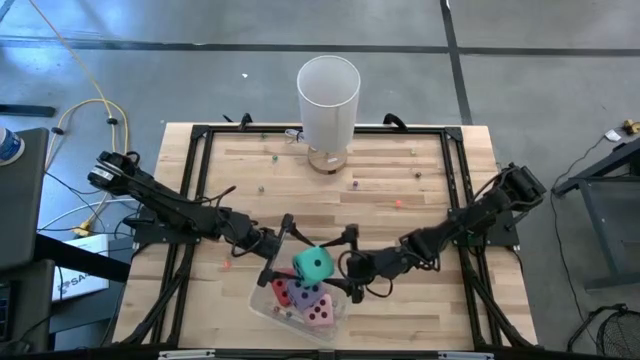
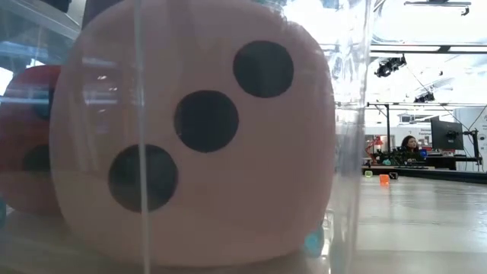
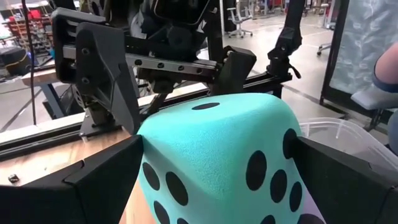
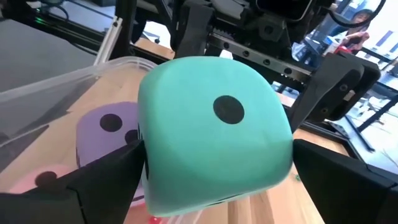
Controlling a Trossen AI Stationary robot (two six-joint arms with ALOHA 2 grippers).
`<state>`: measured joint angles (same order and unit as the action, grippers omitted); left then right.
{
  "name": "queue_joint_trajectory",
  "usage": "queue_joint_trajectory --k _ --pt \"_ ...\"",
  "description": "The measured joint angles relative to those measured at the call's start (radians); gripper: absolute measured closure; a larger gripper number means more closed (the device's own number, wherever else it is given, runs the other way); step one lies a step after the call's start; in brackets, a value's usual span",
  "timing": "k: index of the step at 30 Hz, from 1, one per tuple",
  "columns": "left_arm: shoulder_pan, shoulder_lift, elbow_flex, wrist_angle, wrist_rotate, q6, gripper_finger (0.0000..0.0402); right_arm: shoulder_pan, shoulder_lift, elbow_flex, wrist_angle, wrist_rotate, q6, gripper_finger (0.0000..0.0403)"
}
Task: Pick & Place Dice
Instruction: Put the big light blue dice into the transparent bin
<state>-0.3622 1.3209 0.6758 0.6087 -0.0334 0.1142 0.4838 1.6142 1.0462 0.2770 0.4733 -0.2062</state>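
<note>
teal die [image 1: 312,264]: sits high over the far edge of the clear bin [image 1: 262,308], near-centre of the desk [image 1: 430,300]. One-pip face up in both wrist views. Whether it rests on the dice below, can't tell.
left pincer [image 1: 290,258]: comes in from the left side and is at the teal die. Jaws apart, spread wide, w/ the die between the fingers [image 3: 93,180]. Foam edge meets the finger faces in the left wrist view. Real squeeze or just contact, can't tell.
right pincer [image 1: 345,266]: comes in from the right, facing the left one across the same die. Jaws apart and wide too, fingers [image 4: 106,180] flanking the die on both sides. Looks like contact on one side; other side unclear.
purple die [image 1: 301,294]: in the bin, under/beside the teal one. Also seen in the right wrist view.
pink die [image 1: 320,314]: in the bin, at the near end. Fills the low view behind the bin wall, w/ a three-pip face toward that cam.
red die [image 1: 281,290]: in the bin, left end, next to the purple.
white cylinder [image 1: 328,95]: upright at the far edge of the desk, well apart from the bin.
beads [image 1: 398,203]: small coloured ones, scattered on the wood and a few in the bin.
bkgd: person [image 2: 409,144] seated far off, low view.
</note>
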Motion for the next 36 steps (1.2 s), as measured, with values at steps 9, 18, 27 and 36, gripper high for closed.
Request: queue_joint_trajectory --k 9,18,27,36 --pt "-0.045 -0.002 0.003 -0.01 0.001 0.001 0.0002 -0.027 0.002 -0.002 0.059 -0.147 -0.003 0.0007" --pt "-0.116 -0.044 0.003 -0.092 0.003 0.012 0.0002 -0.033 0.003 -0.002 0.072 -0.272 -0.008 0.0007" --pt "-0.122 -0.067 0.004 -0.144 0.005 0.016 0.0002 -0.025 0.003 -0.002 0.067 -0.378 -0.01 0.0007" --pt "-0.116 -0.094 0.004 -0.23 -0.147 0.02 0.0002 -0.028 0.003 -0.002 0.061 -0.391 -0.01 0.0007"
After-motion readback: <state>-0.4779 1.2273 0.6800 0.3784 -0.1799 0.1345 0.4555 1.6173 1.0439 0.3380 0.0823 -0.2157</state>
